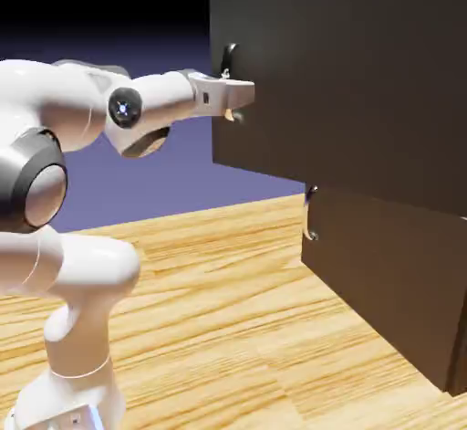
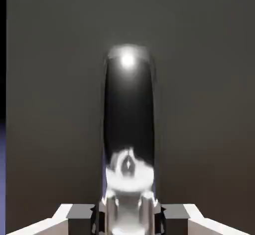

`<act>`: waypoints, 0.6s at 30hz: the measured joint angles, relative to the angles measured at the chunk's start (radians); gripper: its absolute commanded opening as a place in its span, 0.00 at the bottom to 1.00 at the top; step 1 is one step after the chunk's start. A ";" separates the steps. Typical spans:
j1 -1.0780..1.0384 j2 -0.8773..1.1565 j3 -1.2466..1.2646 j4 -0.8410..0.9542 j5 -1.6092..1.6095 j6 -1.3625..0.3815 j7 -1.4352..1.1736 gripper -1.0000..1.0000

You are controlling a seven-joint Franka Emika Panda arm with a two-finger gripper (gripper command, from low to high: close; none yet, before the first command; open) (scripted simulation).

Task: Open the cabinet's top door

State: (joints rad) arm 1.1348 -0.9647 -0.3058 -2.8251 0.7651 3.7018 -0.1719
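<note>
The dark brown cabinet [image 1: 392, 282] fills the exterior view's right. Its top door [image 1: 347, 81] stands out toward the arm, well forward of the lower panel [image 1: 383, 273]. My gripper [image 1: 233, 99] is at the door's left edge, shut on the curved silver handle [image 1: 228, 56]. In the hand view that handle [image 2: 129, 104] rises large and glossy from between my fingertips [image 2: 107, 211], with my gripper [image 2: 128, 214] at the bottom edge. The door's flat brown face [image 2: 209, 79] fills everything behind it.
The lower panel has its own small handle [image 1: 311, 214] below and to the right of my hand. The wooden table [image 1: 228, 309] spreads under the arm. My white arm [image 1: 82, 118] reaches in from the left.
</note>
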 measured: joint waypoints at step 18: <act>-0.432 -0.469 0.131 -0.136 0.185 -0.650 -0.169 0.00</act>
State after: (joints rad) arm 0.7028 -1.4339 -0.1751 -2.9611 0.9500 3.0520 -0.3411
